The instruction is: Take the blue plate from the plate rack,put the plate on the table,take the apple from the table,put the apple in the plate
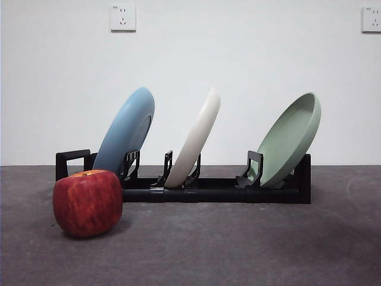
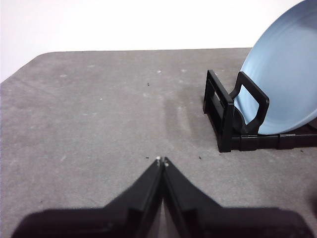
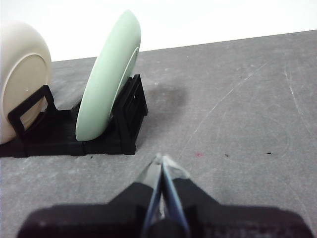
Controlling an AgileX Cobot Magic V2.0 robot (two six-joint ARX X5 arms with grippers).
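The blue plate point(image 1: 126, 132) leans in the left slot of the black plate rack point(image 1: 214, 189) on the dark grey table point(image 1: 238, 244). The red apple point(image 1: 87, 202) stands on the table in front of the rack's left end. In the left wrist view the blue plate point(image 2: 282, 84) stands in the rack's looped end piece point(image 2: 233, 111); my left gripper point(image 2: 162, 161) is shut and empty, well short of it. My right gripper point(image 3: 161, 159) is shut and empty, just off the rack's other end point(image 3: 126, 119). Neither gripper shows in the front view.
A cream-white plate point(image 1: 195, 140) leans in the rack's middle slot and a pale green plate point(image 1: 290, 140) at its right end. Both also show in the right wrist view, the green plate point(image 3: 106, 82) nearer than the white plate point(image 3: 22, 74). A white wall stands behind.
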